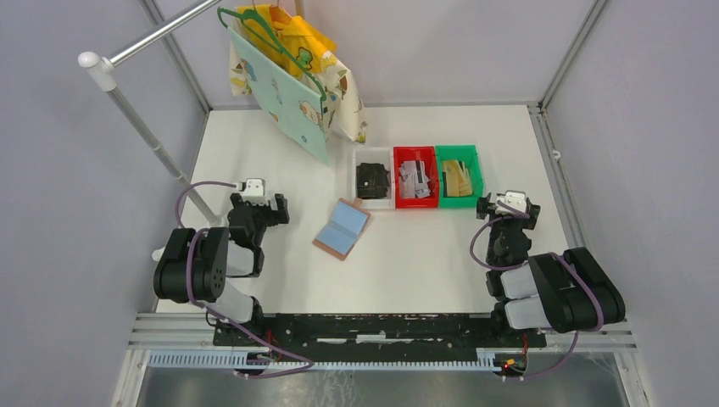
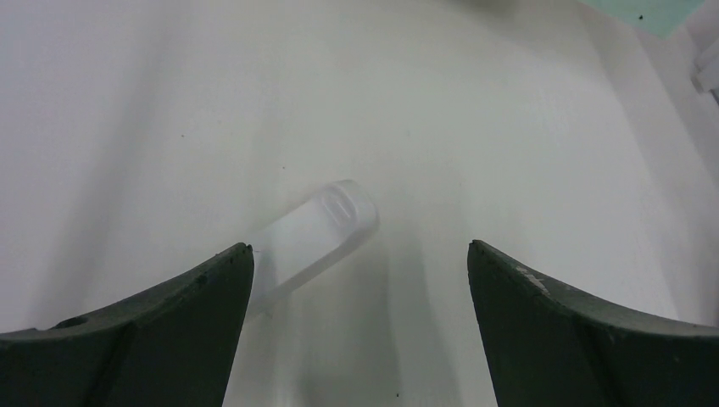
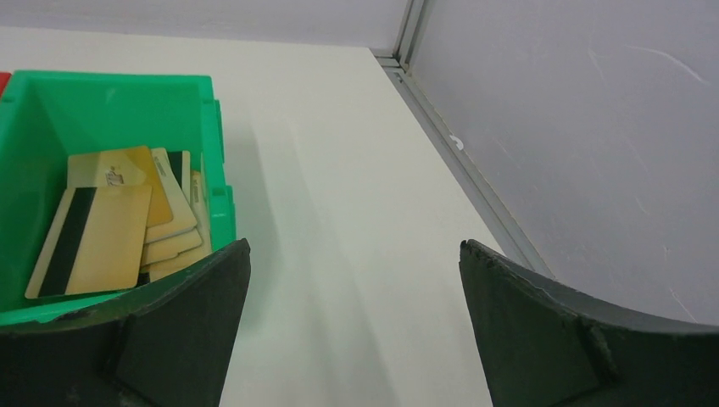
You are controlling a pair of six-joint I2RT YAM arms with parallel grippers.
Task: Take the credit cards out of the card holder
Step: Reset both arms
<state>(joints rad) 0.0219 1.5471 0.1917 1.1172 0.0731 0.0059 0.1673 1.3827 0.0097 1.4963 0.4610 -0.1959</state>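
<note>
The card holder (image 1: 342, 228) lies open on the white table, light blue pockets up with a salmon-pink edge, and no card shows in it. Credit cards lie in three bins behind it: black ones in the clear bin (image 1: 373, 178), grey ones in the red bin (image 1: 415, 176), gold ones (image 3: 110, 225) in the green bin (image 1: 459, 175). My left gripper (image 1: 259, 203) (image 2: 360, 254) stands open left of the holder, nothing between its fingers. My right gripper (image 1: 509, 206) (image 3: 352, 250) is open and empty just right of the green bin (image 3: 119, 89).
A clothes rack pole (image 1: 148, 136) slants over the back left, with hangers and printed bags (image 1: 292, 76) hung from it. Its white foot tube (image 2: 318, 233) lies just ahead of my left fingers. A metal frame rail (image 3: 458, 144) edges the table at right.
</note>
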